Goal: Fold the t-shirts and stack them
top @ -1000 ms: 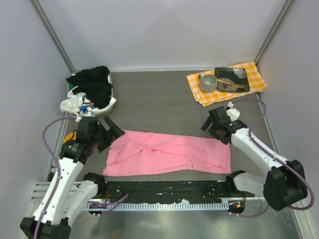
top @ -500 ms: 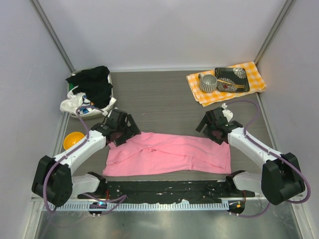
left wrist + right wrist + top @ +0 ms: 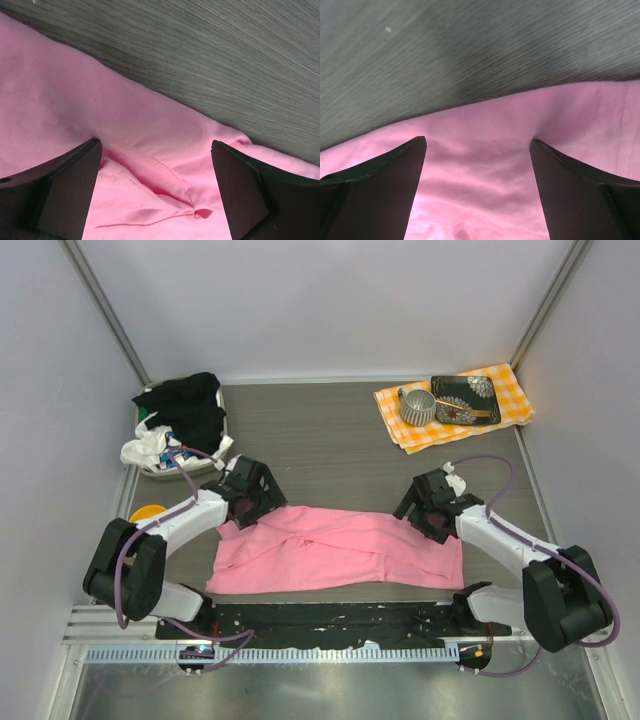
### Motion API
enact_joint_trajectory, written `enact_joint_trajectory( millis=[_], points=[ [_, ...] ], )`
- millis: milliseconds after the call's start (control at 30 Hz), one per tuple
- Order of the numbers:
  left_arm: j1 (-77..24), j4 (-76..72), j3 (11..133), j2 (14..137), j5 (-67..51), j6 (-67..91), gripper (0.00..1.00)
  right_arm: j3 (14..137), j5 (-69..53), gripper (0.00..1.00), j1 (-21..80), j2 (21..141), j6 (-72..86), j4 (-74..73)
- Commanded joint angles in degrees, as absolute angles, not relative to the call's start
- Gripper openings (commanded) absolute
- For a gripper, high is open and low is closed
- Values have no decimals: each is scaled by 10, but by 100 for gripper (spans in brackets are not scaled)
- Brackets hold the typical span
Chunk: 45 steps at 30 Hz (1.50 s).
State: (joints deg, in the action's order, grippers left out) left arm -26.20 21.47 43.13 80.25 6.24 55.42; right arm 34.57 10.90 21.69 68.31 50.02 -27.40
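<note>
Cloth like this pink t-shirt [image 3: 340, 550] is light and limp. It will sag and drag rather than hold its shape, so I'd pinch the far edge near each end, through every layer, and lift both ends together. It lies as a long folded band across the near middle of the bench [image 3: 330, 445], well apart from the black and white t-shirts [image 3: 185, 420] heaped far left. The left gripper [image 3: 255, 505] has its jaws spread wide, straddling the band's far-left edge with a crease and small tuck between them. I can't quite tell whether the tips press the fabric. The right gripper [image 3: 428, 512] also stands wide apart over the far-right edge, with pink between the jaws and nothing pinched.
</note>
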Motion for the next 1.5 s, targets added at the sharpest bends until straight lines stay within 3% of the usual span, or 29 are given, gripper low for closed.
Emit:
enact_joint_trajectory(
  millis=[0,400,833,1200,1267,1300,1467],
  points=[
    [-265,181,448,817,81,561,95,338,101,91,220,733,512,-216],
    [-265,182,495,890,135,555,96,446,141,90,208,952,470,-137],
    [-231,199,645,1041,164,553,96,567,173,89,127,1026,417,-179],
    [-232,232,616,925,140,563,96,587,179,91,141,915,366,-205],
    [-243,241,609,898,141,566,97,588,170,92,168,893,351,-210],
    [-248,250,607,874,142,569,97,588,155,98,177,885,348,-210],
    [-261,295,608,817,148,570,98,627,79,99,287,874,316,-232]
  ],
)
